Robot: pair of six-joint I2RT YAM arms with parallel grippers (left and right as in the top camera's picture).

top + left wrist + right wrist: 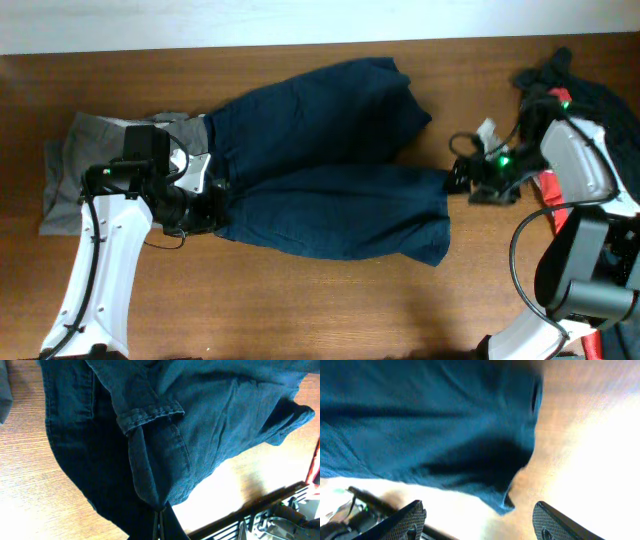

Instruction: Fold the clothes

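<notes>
A navy blue piece of the clothes (pixel 330 170) lies spread across the middle of the table, folded over itself. My left gripper (pixel 203 203) is shut on its left edge; in the left wrist view the cloth (pixel 200 425) bunches into the closed fingertips (pixel 161 527). My right gripper (pixel 457 178) hovers just off the garment's right end. In the right wrist view it (pixel 477 507) stands open with nothing between its fingers (pixel 410 520), and the navy hem (pixel 420 420) lies beyond them.
Grey shorts (pixel 75 150) lie flat at the far left, partly under my left arm. A heap of black clothing (pixel 570 75) with a red piece (pixel 548 187) sits at the far right, behind my right arm. Bare wooden table (pixel 330 310) runs along the front.
</notes>
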